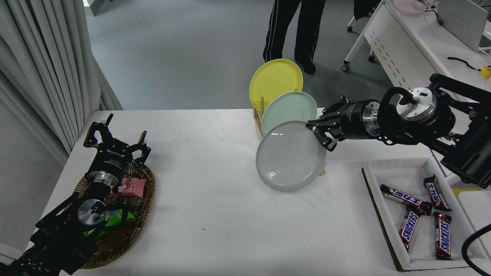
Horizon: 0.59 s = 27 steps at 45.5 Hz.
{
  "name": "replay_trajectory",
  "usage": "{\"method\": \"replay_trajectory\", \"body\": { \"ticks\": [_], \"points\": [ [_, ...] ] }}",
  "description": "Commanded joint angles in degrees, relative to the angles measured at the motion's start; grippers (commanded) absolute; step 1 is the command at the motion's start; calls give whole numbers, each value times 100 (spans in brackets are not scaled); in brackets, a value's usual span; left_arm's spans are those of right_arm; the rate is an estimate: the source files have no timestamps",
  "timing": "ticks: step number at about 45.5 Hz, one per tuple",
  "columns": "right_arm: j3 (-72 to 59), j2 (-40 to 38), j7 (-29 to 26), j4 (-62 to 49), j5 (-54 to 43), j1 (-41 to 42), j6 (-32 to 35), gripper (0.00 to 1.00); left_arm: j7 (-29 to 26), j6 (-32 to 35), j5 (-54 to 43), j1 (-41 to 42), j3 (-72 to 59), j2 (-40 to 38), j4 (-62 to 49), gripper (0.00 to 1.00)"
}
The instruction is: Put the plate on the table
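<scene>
The light grey plate (289, 157) is held in the air by my right gripper, lifted out of a wooden rack (258, 115), in front of a mint green plate (290, 108) and a yellow plate (275, 81). My right gripper (321, 135) comes in from the right at the grey plate's upper right rim. Its jaws are closed, with the rim between them. The rack stands on the white table (207, 184). My left gripper (115, 140) is parked open above a wicker basket at the lower left.
A wicker basket (144, 214) with snack packets sits at the left front. A white tray (387, 226) with several chocolate bars sits at the right front. A person's legs (291, 30) stand beyond the table. A white desk on wheels (402, 46) is at the back right.
</scene>
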Motion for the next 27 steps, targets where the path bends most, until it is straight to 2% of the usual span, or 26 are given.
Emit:
{"method": "replay_trajectory", "body": {
  "ticks": [1,8,16,27],
  "points": [
    [799,206,-13,81,349,-640,-533,0,0,0,0,0,0,0,0,100],
    [1538,444,-13,-59,366,-1281,-533,0,0,0,0,0,0,0,0,100],
    [1530,479,14,-104,709,-1668,-533,0,0,0,0,0,0,0,0,100],
    [1495,664,128,-165,314,-2081,-533,0,0,0,0,0,0,0,0,100]
  ]
}}
